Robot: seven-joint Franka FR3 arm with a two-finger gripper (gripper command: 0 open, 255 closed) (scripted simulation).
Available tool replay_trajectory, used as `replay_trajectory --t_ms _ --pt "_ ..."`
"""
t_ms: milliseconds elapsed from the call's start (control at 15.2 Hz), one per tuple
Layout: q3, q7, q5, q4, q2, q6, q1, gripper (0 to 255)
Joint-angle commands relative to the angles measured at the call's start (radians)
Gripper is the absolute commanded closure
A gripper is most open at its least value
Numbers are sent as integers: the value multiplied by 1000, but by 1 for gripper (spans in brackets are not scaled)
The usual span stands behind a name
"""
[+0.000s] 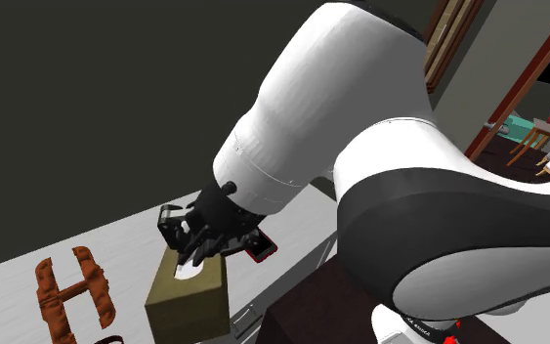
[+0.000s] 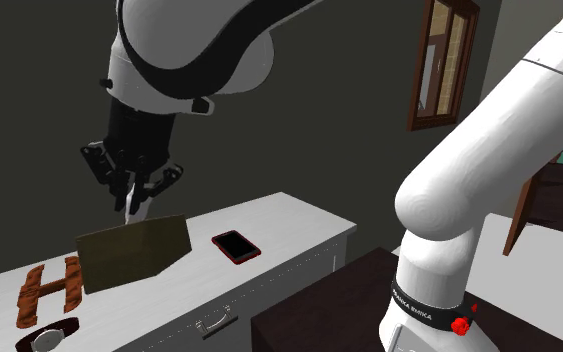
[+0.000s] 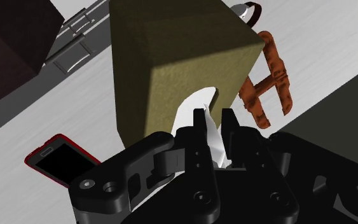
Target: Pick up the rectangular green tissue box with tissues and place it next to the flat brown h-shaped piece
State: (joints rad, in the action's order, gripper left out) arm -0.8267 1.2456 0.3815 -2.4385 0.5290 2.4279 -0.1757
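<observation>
We see the gripper (image 3: 215,121) closed on the white tissue (image 3: 199,114) sticking out of the olive-green tissue box (image 2: 134,252). The slot side faces up twd the gripper. In the second exterior view the box's long axis runs roughly along the table (image 2: 289,215) and is tilted, w/ the view's right end higher. The box is just beside the brown H piece (image 2: 49,288). We can't tell if it's touching the table. A red-edged phone (image 2: 236,246) lies nearby.

Small light lettering reading "FRANKA EMIKA", on the black band of the robot arm (image 2: 431,285) just above its stand, only its last letters legible in the shoulder view, no other readable text or numbers
</observation>
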Motion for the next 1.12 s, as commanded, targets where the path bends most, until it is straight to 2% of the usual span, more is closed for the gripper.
replay_trajectory --t_ms 0,594,1056 --pt "-14 2 1 -18 -14 33 5 255" --pt "-90 23 -7 -89 -85 175 38 255" --pt "-178 60 -40 -134 -162 298 99 255"
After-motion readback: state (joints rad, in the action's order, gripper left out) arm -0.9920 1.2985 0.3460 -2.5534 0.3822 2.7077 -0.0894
